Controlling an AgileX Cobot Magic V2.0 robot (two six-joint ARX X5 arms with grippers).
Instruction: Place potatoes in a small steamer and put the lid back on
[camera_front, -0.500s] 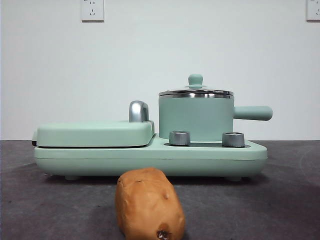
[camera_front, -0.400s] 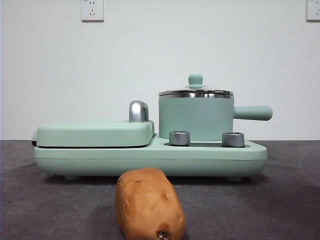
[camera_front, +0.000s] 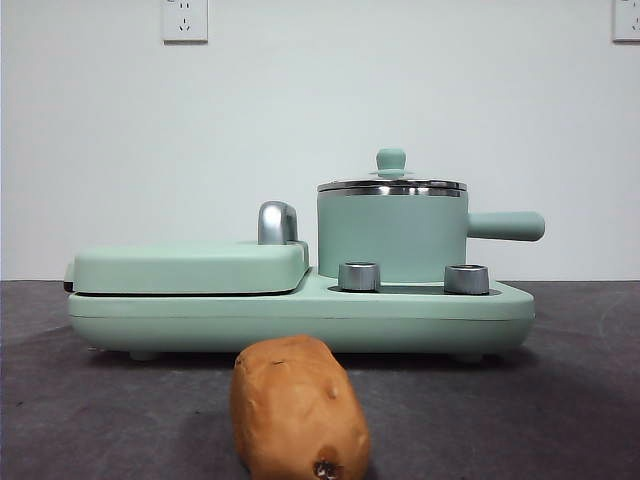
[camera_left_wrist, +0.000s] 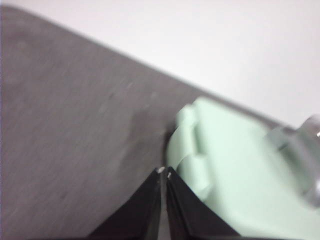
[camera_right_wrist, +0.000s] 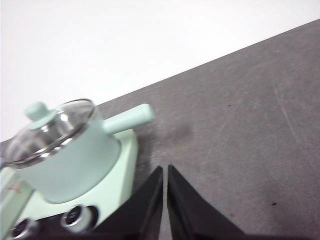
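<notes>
An orange-brown potato (camera_front: 299, 407) lies on the dark table at the front, a dark spot on its near end. Behind it the small mint-green steamer (camera_front: 392, 233) stands on the right half of a mint-green cooker base (camera_front: 300, 315), its stubby handle (camera_front: 506, 226) pointing right. The glass lid (camera_front: 392, 181) with its green knob sits on the steamer, also seen in the right wrist view as lid (camera_right_wrist: 47, 131) on steamer (camera_right_wrist: 70, 160). My right gripper (camera_right_wrist: 165, 169) is shut and empty, above the table beside the steamer. My left gripper (camera_left_wrist: 163, 172) is shut and empty, near the cooker's griddle end.
A flat mint-green griddle cover (camera_front: 190, 266) with a chrome handle (camera_front: 277, 222) fills the base's left half; its corner (camera_left_wrist: 225, 165) shows in the left wrist view. Two steel knobs (camera_front: 359, 276) (camera_front: 466, 279) sit in front of the steamer. A white wall stands behind.
</notes>
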